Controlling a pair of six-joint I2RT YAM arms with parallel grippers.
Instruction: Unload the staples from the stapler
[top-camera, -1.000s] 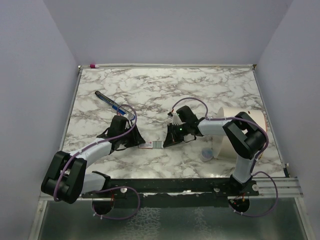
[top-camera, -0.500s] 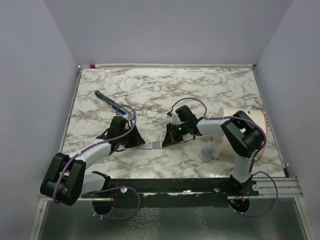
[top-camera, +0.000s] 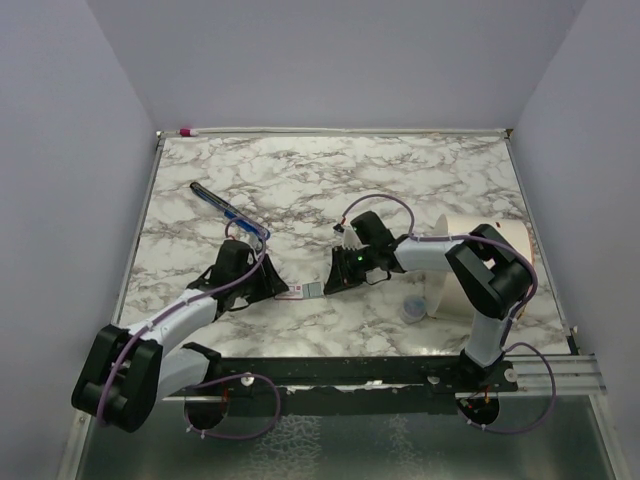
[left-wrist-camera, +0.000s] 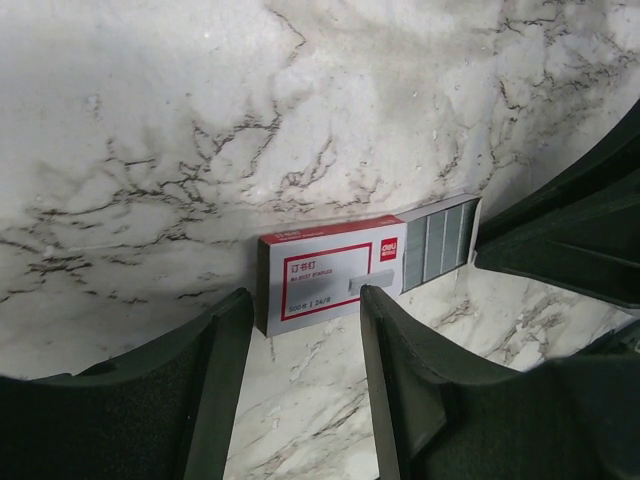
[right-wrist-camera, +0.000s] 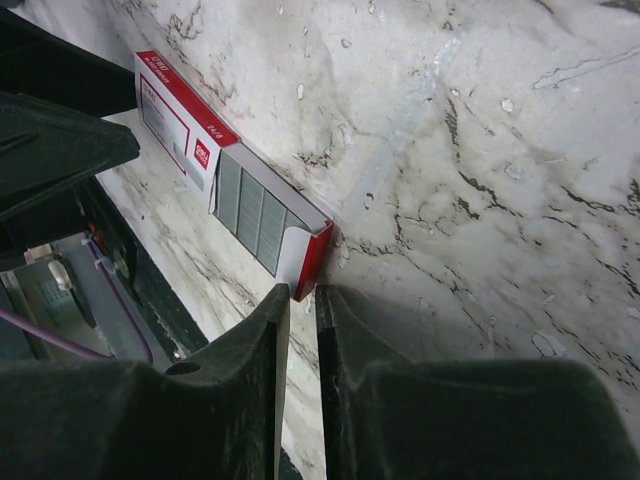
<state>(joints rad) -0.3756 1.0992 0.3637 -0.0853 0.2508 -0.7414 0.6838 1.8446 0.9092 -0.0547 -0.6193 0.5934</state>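
Tugging the tray (right-wrist-camera: 302, 258) with the right gripper (right-wrist-camera: 301, 298) narrow, its grip unclear, and the left gripper (left-wrist-camera: 305, 294) wide could spill the staples (right-wrist-camera: 255, 206).

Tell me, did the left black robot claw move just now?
Yes. The black left gripper slid back toward the marble table's near edge, away from the long blue-black stapler.

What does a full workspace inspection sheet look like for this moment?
Surface: veined marble table.
Job's things: staples in strips, in the slid-out tray of a red-and-white staple box; stapler opened out at the back left.
Clutter: white roll, small clear cup.
Grippers: left gripper open at the box's sleeve end; right gripper nearly closed at the tray's end flap, grip unclear.
Cables: purple cable loops over the wrists.
Surroundings: plain lilac walls.
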